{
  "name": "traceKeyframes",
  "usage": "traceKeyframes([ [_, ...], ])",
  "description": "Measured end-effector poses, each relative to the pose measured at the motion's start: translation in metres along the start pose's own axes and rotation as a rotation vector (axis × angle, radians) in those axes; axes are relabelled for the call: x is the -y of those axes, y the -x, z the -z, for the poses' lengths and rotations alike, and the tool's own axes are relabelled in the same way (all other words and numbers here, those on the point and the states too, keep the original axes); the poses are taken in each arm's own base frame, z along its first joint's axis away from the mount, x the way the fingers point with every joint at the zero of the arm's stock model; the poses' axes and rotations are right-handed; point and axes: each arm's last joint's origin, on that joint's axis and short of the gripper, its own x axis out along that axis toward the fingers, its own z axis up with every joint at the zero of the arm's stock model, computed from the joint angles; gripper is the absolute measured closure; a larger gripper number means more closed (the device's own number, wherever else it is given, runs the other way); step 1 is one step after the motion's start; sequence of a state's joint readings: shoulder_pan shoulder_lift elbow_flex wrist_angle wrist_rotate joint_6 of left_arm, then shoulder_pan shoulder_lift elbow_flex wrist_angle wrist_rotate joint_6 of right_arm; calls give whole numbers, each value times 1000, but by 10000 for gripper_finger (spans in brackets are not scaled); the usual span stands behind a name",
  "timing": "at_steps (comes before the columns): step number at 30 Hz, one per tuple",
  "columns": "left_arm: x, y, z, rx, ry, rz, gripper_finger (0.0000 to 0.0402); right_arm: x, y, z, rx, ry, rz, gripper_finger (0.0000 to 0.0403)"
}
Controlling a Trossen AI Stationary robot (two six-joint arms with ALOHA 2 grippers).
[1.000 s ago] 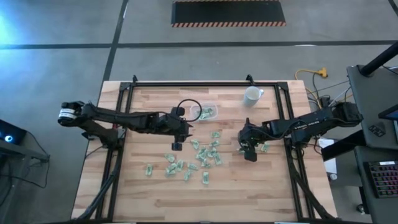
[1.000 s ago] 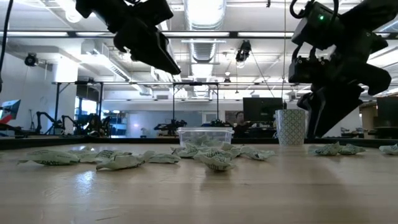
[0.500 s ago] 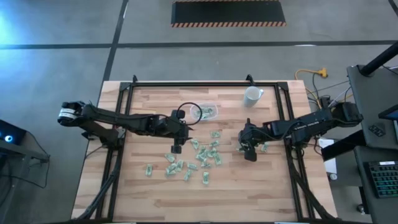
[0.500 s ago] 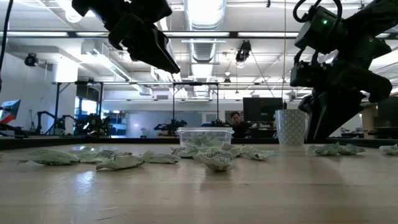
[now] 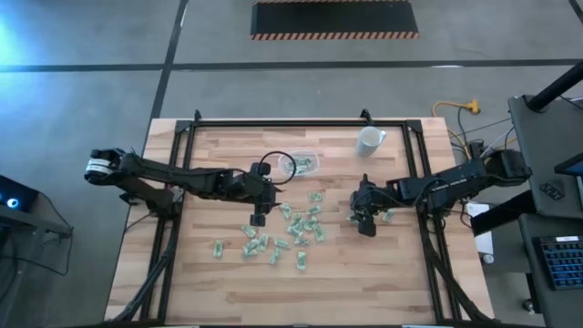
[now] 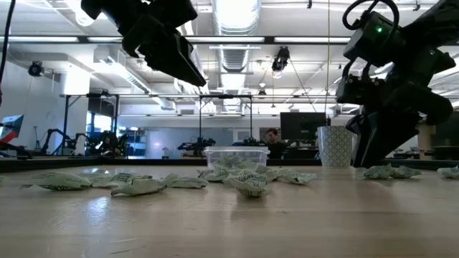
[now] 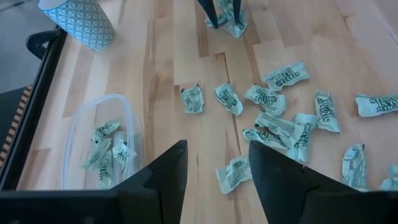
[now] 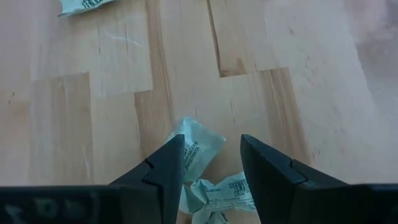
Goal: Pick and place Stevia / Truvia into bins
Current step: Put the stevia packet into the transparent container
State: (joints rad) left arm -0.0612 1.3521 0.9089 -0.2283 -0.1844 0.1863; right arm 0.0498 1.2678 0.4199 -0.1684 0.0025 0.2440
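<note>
Many light green and white Stevia packets (image 5: 296, 228) lie scattered across the middle of the wooden table. The clear bin (image 5: 310, 155) stands at the far middle with a few packets (image 7: 106, 146) in it. My left gripper (image 7: 214, 186) hangs open, high above the table, between the bin and the scattered packets. My right gripper (image 8: 211, 171) is open, pointing steeply down close over two crumpled packets (image 8: 198, 148) at the right of the heap. Its fingers stand on either side of them. Whether they touch, I cannot tell.
A white patterned cup (image 5: 369, 139) stands at the far right of the table, to the right of the bin. Black frame rails (image 5: 182, 182) run along the table's left, right and far sides. Bare wood lies along the near edge (image 5: 301, 301).
My right gripper has sunk a little toward the packets beneath it, still open. The packets and the bin lie where they were.
</note>
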Motion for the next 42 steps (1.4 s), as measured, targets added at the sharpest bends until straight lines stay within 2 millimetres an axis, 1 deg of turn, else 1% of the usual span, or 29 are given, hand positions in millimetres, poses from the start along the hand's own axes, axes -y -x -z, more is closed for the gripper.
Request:
traceKeyframes([
  [8, 0, 0, 0, 1, 0, 0, 246, 1, -3, 3, -6, -26, 1, 258],
  [16, 0, 0, 0, 0, 0, -2, 246, 1, -16, 3, -52, -25, 18, 271],
  [19, 0, 0, 0, 0, 0, -3, 246, 1, -18, 2, -53, -20, 19, 282],
  [22, 0, 0, 0, -2, -1, -2, 246, 1, -16, 2, -42, -1, 20, 306],
  [26, 1, -1, 2, -7, -1, -2, 246, -1, -11, 0, -5, 51, 3, 355],
  [29, 1, -2, 6, -18, -4, 1, 246, -3, -6, -7, 69, 90, -16, 387],
  [37, 3, -4, 13, -41, 16, 4, 246, -8, 2, -28, 302, 196, -42, 394],
  [39, 4, -5, 16, -52, 15, 6, 246, -8, 2, -30, 317, 200, -44, 394],
  [42, 5, -5, 20, -86, 32, 11, 246, -7, 1, -24, 253, 193, -42, 392],
])
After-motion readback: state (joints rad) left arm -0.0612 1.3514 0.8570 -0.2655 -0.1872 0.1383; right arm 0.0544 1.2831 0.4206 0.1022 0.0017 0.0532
